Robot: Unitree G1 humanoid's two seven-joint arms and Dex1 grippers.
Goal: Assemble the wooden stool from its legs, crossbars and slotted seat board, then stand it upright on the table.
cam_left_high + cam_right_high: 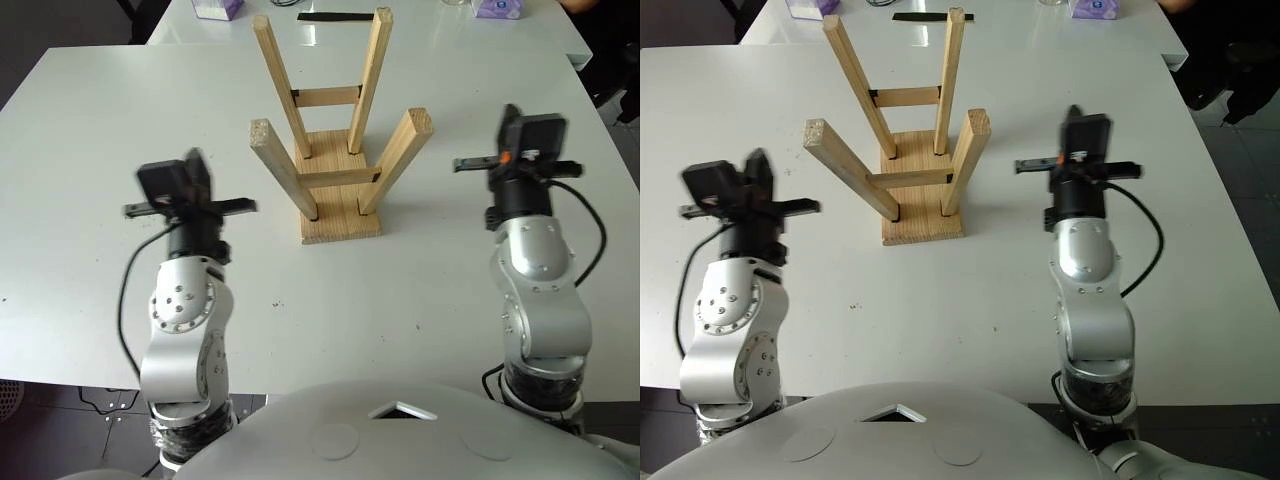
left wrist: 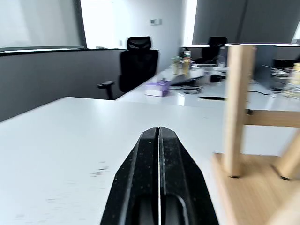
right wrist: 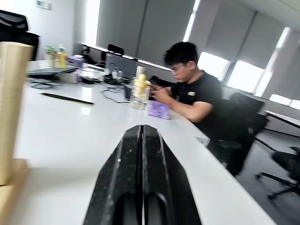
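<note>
The wooden stool point(image 1: 335, 150) lies upside down in the middle of the white table point(image 1: 90, 180), its seat board point(image 1: 340, 225) flat on the surface and four legs pointing up, joined by crossbars point(image 1: 327, 96). My left gripper point(image 1: 197, 160) hovers to the stool's left, shut and holding nothing; the left wrist view shows its fingers point(image 2: 159, 154) pressed together with a stool leg point(image 2: 236, 108) beside them. My right gripper point(image 1: 512, 115) is to the stool's right, shut and holding nothing, its fingers point(image 3: 142, 154) closed in the right wrist view.
A second table abuts at the back with purple tissue boxes point(image 1: 218, 8) and a black strip point(image 1: 330, 17). Open tabletop lies on both sides of the stool and in front of it.
</note>
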